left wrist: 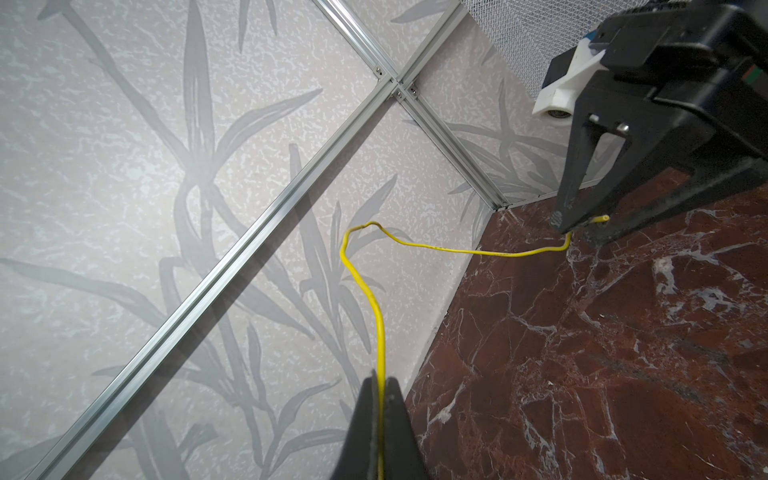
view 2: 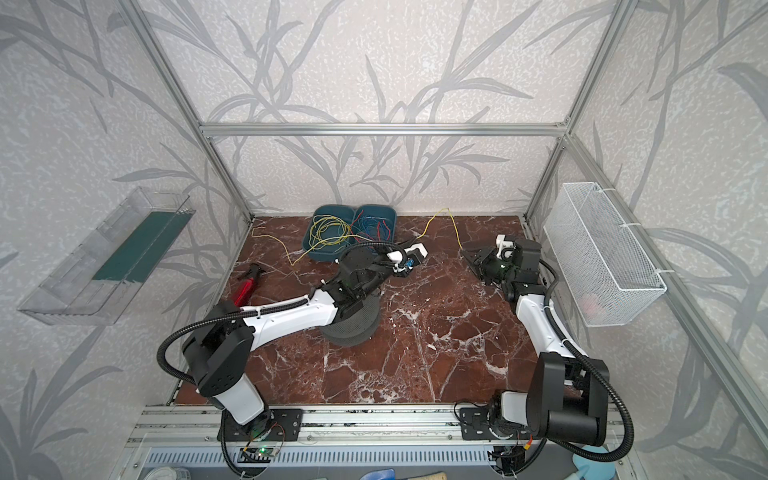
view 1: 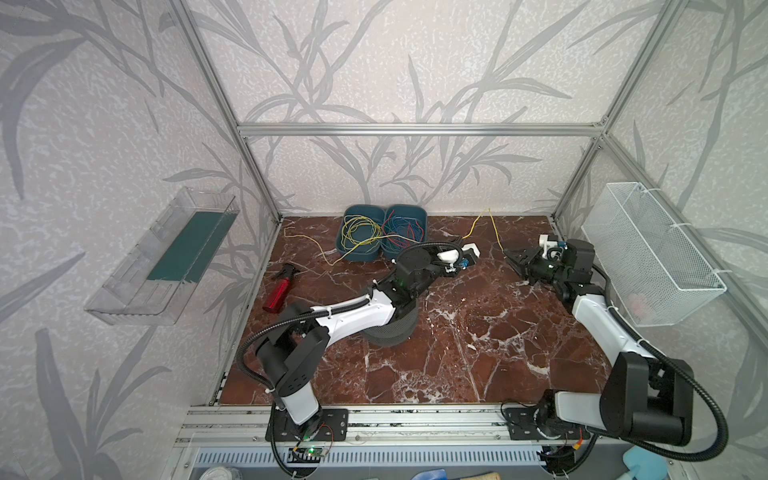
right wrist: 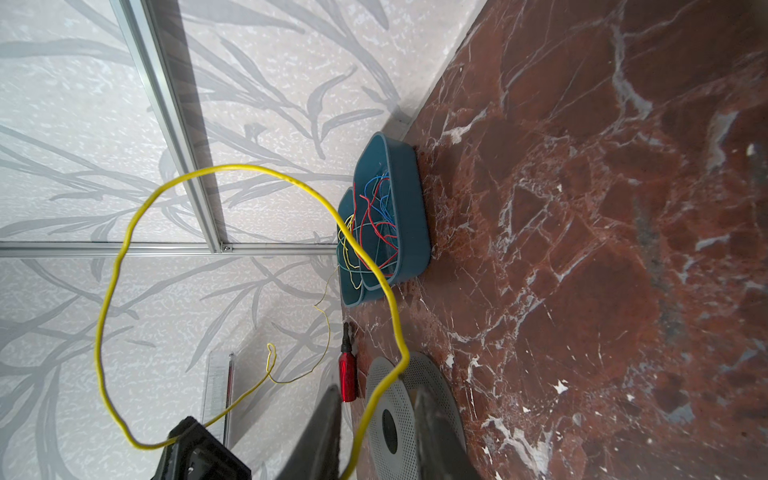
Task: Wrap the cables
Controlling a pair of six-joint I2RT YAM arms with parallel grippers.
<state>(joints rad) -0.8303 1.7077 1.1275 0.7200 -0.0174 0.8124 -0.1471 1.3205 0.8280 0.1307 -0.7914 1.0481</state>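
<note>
Nearest, a dark perforated disc (view 1: 390,336) sits under the left forearm on the marble table (view 1: 478,353), with a red spray bottle (view 1: 278,291) off to its left. Farther back the left gripper (left wrist: 380,380) is pressed together on one yellow cable (left wrist: 376,299), which arches over and runs between the parted jaws of the right gripper (right wrist: 376,392). Against the back wall stand two teal bins side by side: the left bin (view 1: 353,254) holds looped yellow cables (view 1: 359,230), one trailing onto the table, and the right bin (view 1: 422,214) holds red and blue wires (view 1: 405,230).
</note>
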